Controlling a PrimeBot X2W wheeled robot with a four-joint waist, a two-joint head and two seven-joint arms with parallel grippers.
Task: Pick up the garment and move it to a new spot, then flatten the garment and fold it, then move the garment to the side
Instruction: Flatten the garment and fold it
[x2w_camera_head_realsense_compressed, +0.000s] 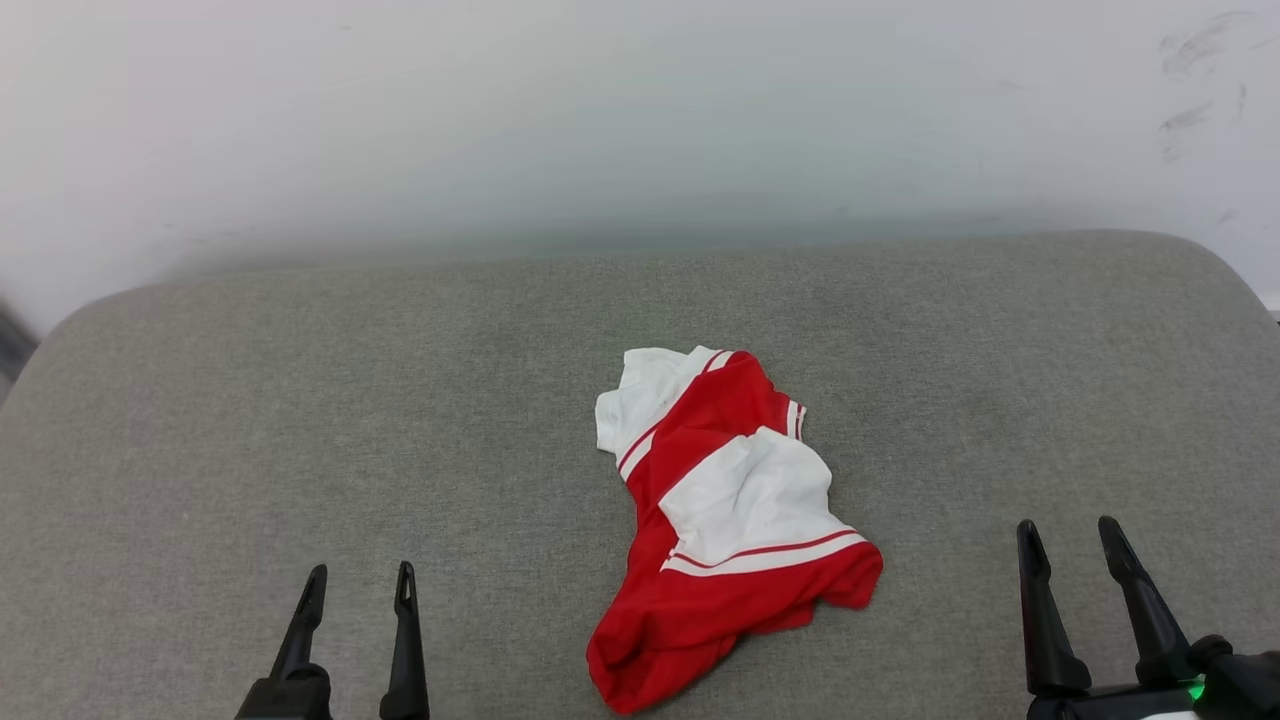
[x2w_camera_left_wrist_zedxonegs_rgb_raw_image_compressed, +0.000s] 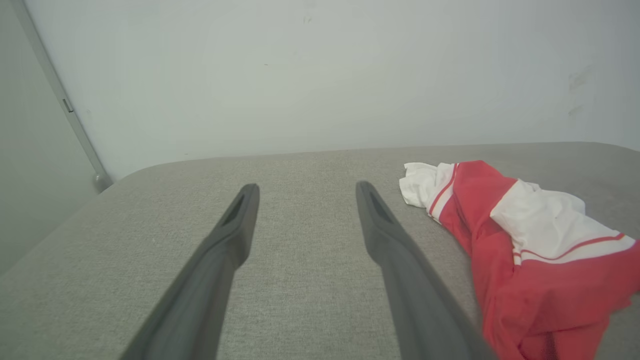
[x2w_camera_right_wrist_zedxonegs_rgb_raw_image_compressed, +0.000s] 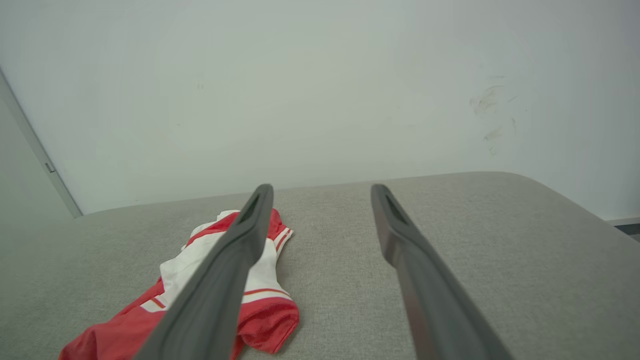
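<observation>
Crumpled red T-shirt (x2w_camera_head_realsense_compressed: 730, 520) with white sleeves and striped trim, lying on the grey fabric-covered tabletop (x2w_camera_head_realsense_compressed: 300, 400), slightly right of centre and towards the near edge. Left claw (x2w_camera_head_realsense_compressed: 360, 580) at near left and right claw (x2w_camera_head_realsense_compressed: 1068, 530) at near right, each spread wide and empty, clear of the shirt. White wall (x2w_camera_head_realsense_compressed: 600, 120) beyond the far edge.

T-shirt (x2w_camera_head_realsense_compressed: 730, 520) on padded surface (x2w_camera_head_realsense_compressed: 300, 400), slightly right of centre; wall (x2w_camera_head_realsense_compressed: 600, 120) behind. Near-left: left gripper (x2w_camera_head_realsense_compressed: 361, 570); near-right: right gripper (x2w_camera_head_realsense_compressed: 1068, 525); T-shirt between them, apart from both.
</observation>
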